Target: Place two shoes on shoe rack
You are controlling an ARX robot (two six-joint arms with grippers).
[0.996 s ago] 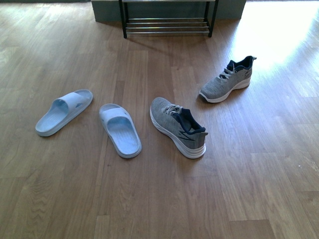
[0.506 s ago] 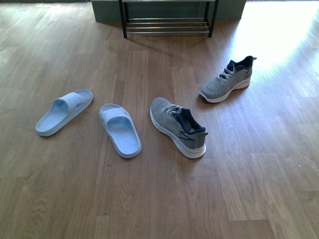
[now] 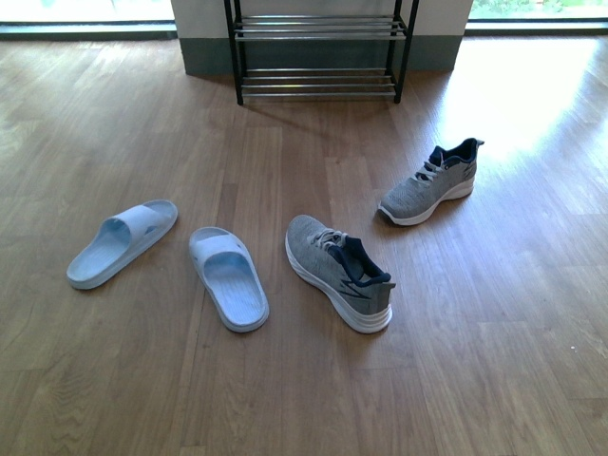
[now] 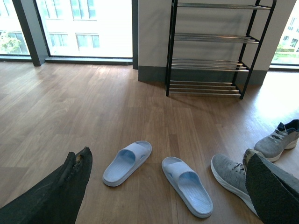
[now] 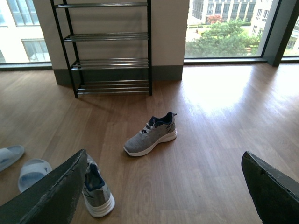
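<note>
Two grey knit sneakers with navy collars and white soles lie on the wood floor. The near shoe (image 3: 338,270) lies in the middle, toe pointing away to the left. The far shoe (image 3: 429,184) lies to the right, nearer the shoe rack (image 3: 317,47), a black frame with chrome rod tiers against the back wall. Neither arm shows in the front view. My left gripper (image 4: 168,177) is open and empty above the floor, the near shoe (image 4: 230,172) by one finger. My right gripper (image 5: 164,169) is open and empty, with the far shoe (image 5: 150,134) ahead and the near shoe (image 5: 96,190) beside one finger.
Two pale blue slides (image 3: 122,241) (image 3: 228,276) lie on the floor left of the near shoe. They also show in the left wrist view (image 4: 127,162) (image 4: 188,185). Large windows run along the back wall on both sides of the rack.
The front view has tilted up or backed off: the rack shows more tiers and the shoes and slides sit lower in the picture. Nothing on the floor has moved.
</note>
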